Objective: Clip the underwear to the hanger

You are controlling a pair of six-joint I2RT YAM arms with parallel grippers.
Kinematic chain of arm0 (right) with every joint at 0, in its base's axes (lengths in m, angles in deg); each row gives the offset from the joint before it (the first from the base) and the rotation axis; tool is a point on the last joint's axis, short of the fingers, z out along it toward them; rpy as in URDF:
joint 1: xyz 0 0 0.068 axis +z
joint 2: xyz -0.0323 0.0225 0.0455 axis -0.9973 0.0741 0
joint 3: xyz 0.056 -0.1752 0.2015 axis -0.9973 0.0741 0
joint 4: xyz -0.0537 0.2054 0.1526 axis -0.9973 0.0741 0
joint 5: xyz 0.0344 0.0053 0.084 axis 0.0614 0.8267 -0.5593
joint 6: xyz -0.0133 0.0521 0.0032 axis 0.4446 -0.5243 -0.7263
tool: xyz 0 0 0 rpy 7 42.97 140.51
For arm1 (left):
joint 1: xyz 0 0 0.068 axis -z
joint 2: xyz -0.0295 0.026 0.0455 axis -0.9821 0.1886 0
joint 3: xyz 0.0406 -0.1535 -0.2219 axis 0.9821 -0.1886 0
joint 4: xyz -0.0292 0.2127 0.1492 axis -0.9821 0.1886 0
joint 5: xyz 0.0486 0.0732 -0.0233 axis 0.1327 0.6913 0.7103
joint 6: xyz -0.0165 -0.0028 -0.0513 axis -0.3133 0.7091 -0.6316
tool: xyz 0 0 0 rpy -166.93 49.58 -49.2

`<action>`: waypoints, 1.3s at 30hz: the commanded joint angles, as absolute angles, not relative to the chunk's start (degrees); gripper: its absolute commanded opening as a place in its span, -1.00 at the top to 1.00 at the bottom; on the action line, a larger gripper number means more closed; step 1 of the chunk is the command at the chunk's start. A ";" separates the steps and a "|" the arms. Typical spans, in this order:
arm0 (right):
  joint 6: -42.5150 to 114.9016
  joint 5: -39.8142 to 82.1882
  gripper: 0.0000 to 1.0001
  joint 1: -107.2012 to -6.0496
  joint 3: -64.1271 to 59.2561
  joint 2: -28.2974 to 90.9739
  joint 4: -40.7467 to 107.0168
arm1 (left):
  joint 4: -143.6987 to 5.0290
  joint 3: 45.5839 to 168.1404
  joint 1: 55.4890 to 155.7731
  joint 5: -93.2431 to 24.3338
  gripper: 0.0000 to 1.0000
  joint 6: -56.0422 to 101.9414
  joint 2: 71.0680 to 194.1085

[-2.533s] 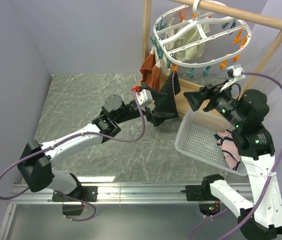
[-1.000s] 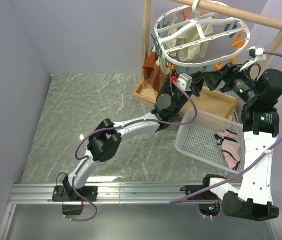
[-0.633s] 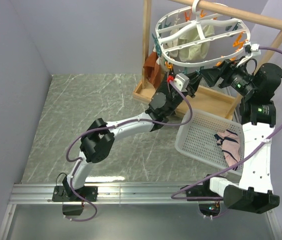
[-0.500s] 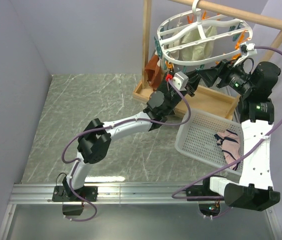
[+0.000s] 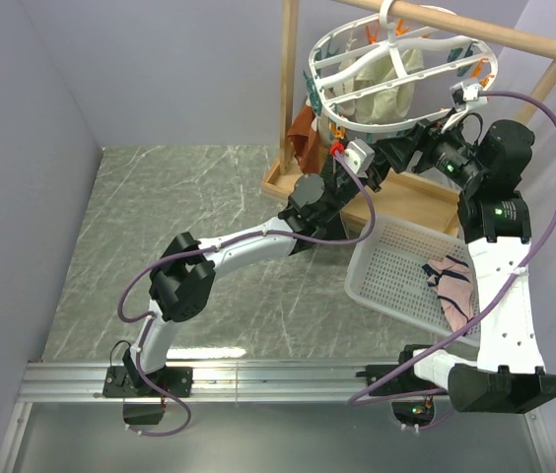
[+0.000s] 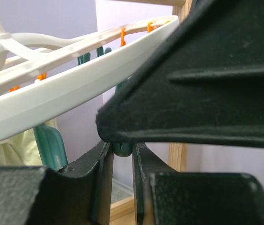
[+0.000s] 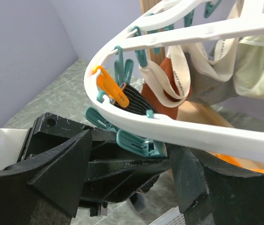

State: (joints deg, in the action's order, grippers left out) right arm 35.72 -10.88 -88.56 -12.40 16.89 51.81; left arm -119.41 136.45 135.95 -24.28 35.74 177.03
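Note:
The white oval hanger [image 5: 352, 61] hangs from the wooden rail. Its rim crosses both wrist views [image 6: 76, 84] [image 7: 193, 133]. My left gripper [image 5: 377, 166] reaches up under the near rim. Its fingers stand a narrow gap apart [image 6: 121, 152], and the end of a teal clip [image 6: 121, 148] sits at their tips. Black pinstriped underwear [image 7: 133, 101] shows behind the rim beside an orange clip [image 7: 111, 86]; the top view mostly hides it. My right gripper [image 7: 132, 147] [image 5: 396, 150] is open, one finger on each side of the teal clip [image 7: 139, 143], facing the left gripper.
A white basket [image 5: 386, 266] holding a pink garment [image 5: 452, 286] sits under the right arm. The wooden frame [image 5: 544, 69] and its tray base [image 5: 416, 202] stand behind. A cream cloth [image 5: 382, 84] and a rust-brown cloth [image 5: 303, 133] hang from the hanger.
My right gripper has moved to the hanger's near rim and its jaws have narrowed around the clip. The left gripper rose slightly, and the hanger swung a little.

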 commanded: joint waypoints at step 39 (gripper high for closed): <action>32.29 1.76 1.00 -81.89 -14.52 18.37 48.27 | -96.20 114.60 132.49 -45.56 -0.45 43.48 152.21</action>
